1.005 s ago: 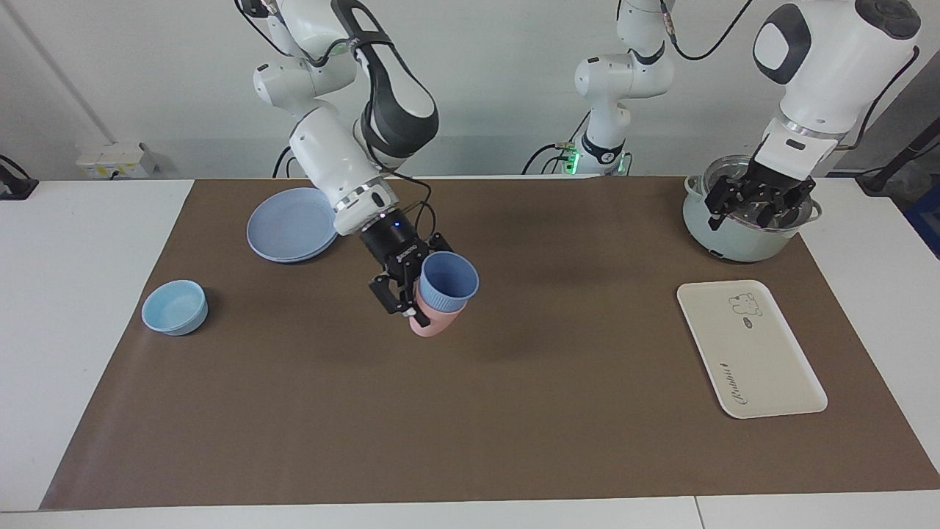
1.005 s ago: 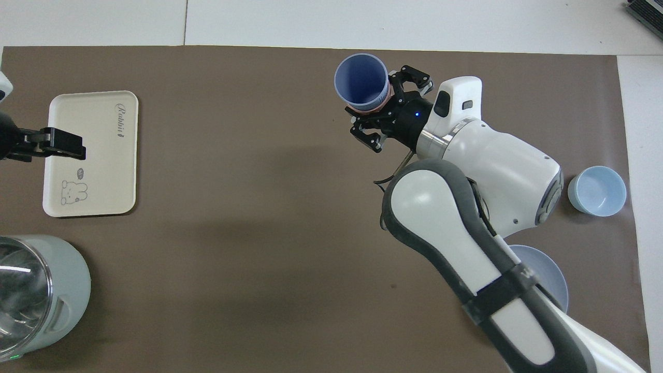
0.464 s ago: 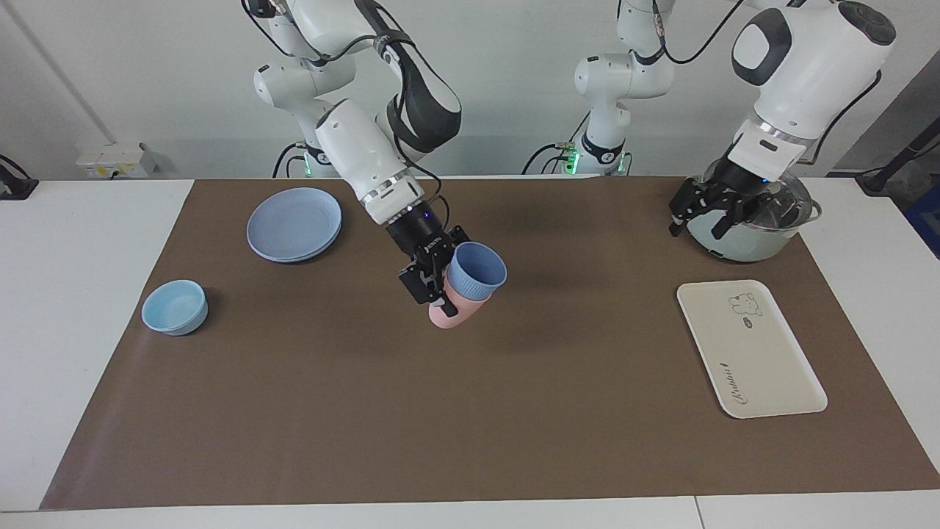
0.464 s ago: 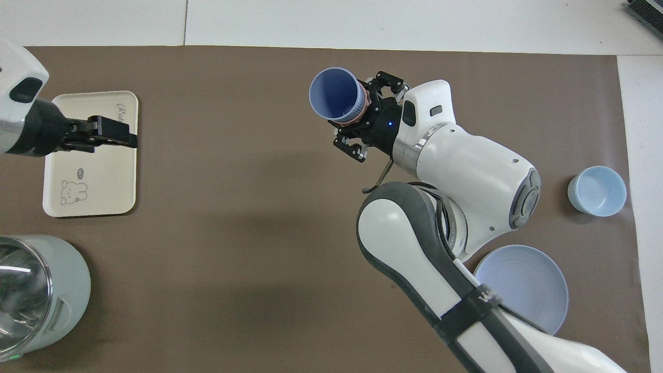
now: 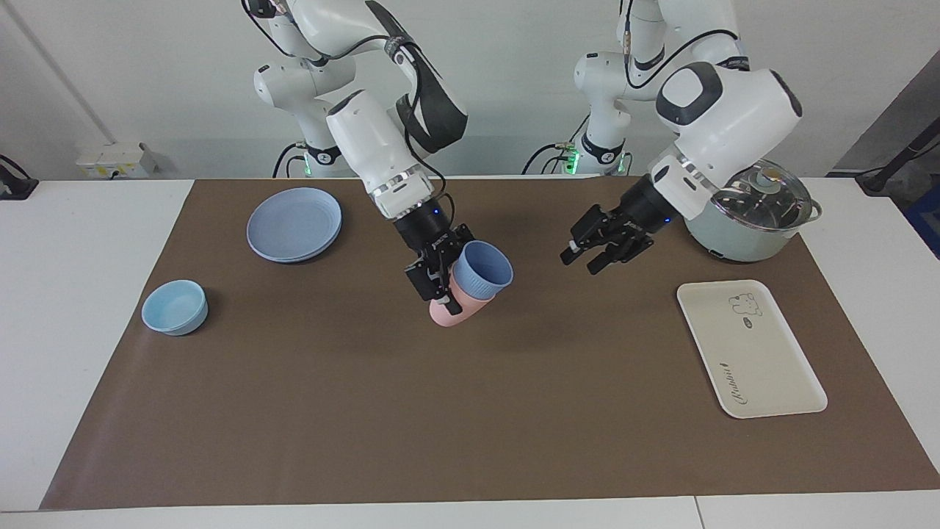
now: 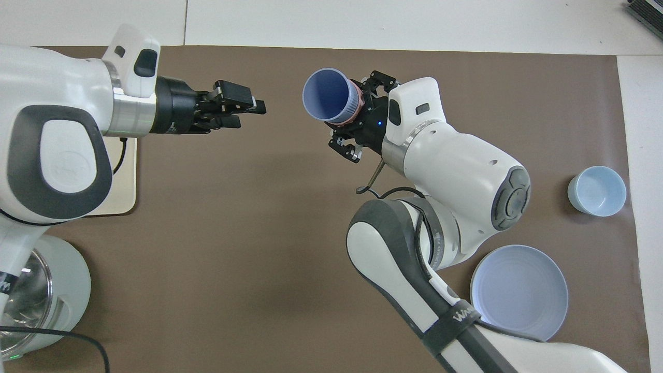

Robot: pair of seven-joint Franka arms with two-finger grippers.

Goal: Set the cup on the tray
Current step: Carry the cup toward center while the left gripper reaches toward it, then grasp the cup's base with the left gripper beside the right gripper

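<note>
Swinging in from the pot, left gripper (image 5: 598,253), claw state unclear, nears the blue cup (image 5: 481,270) nested in the pink cup (image 5: 449,309) clamped by right gripper (image 5: 436,283): handover toward tray (image 5: 749,349) looks next.

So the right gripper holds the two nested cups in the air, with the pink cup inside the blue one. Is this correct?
Not quite: the facing view shows the blue cup nested inside the pink cup, not the reverse. The right gripper does hold the pair in the air.

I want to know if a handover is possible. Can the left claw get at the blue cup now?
Probably yes. The cup, nested in a pink cup, hangs tilted in the right claw, mouth toward the left claw. Only air above bare mat lies between them.
</note>
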